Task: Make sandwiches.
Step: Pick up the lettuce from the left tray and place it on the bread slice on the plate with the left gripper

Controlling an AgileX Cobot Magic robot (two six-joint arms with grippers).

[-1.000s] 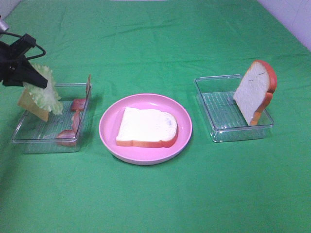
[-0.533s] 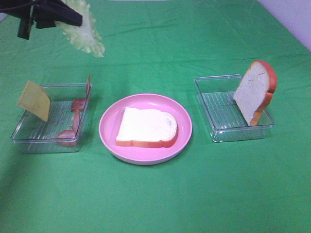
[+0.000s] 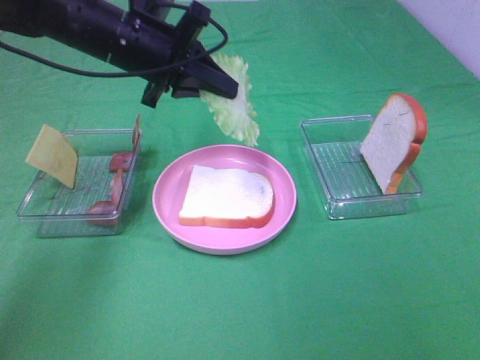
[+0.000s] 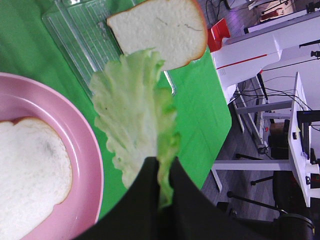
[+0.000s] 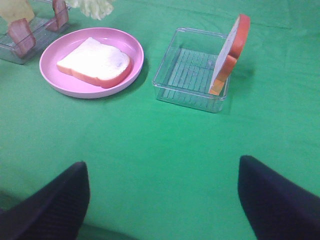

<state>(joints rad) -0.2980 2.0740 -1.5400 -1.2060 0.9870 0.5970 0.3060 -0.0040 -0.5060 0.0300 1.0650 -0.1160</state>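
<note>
My left gripper [image 3: 217, 84] is shut on a pale green lettuce leaf [image 3: 234, 109] and holds it in the air just behind the round pink plate [image 3: 169, 206]. The leaf also shows in the left wrist view [image 4: 132, 112]. One white bread slice [image 3: 227, 196] lies flat on the plate. A second bread slice [image 3: 394, 140] leans upright in the right clear tray [image 3: 337, 202]. The left clear tray [image 3: 45, 217] holds a yellow cheese slice [image 3: 52, 155] and reddish bacon strips [image 3: 112, 187]. My right gripper [image 5: 160, 200] is open and empty, high over the green cloth, away from everything.
A green cloth [image 3: 240, 307] covers the whole table. The black left arm [image 3: 82, 30] reaches in from the upper left above the left tray. A white wall edge [image 3: 450, 30] shows at the far right corner.
My left gripper lifted the lettuce out of the left tray, rose, and has moved right to just behind the plate. The cheese stays in the tray. The right arm's side looks unchanged.
</note>
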